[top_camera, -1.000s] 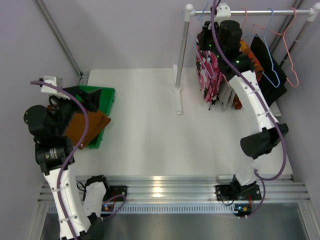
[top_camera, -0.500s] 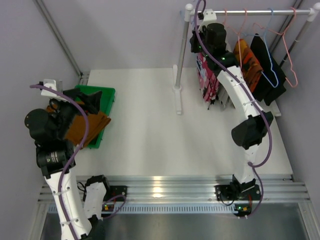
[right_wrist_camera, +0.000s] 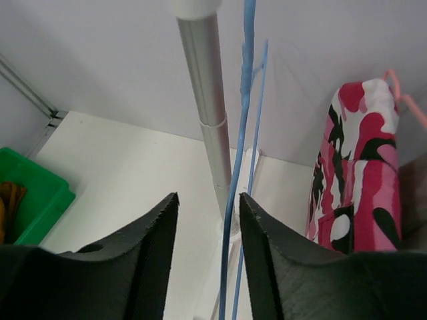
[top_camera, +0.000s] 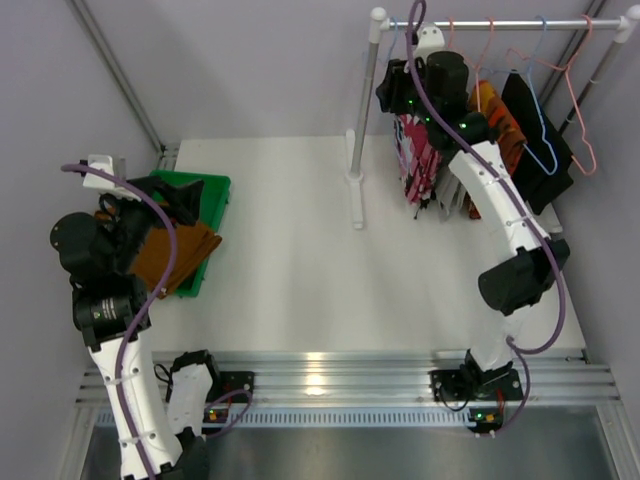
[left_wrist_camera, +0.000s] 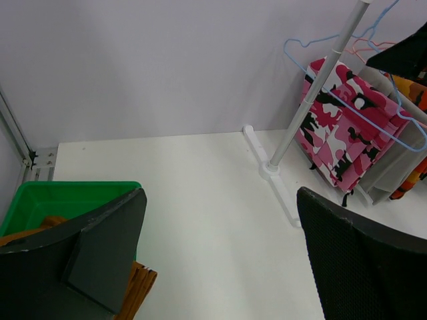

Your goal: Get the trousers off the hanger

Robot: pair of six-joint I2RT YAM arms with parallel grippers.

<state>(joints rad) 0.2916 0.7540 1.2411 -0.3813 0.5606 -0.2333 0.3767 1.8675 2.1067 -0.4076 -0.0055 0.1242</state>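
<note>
Flanking blue hanger [right_wrist_camera: 231, 193] — jaws, wrist-side only

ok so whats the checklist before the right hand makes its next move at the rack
1. blue hanger wire between the right hand fingers: ok
2. right hand closed on that wire: not ok, jaws stand apart
3. pink trousers off their hanger: not ok, hanging up
4. which hanger carries them: cannot tell
5. left hand open, by the green bin: ok
</note>
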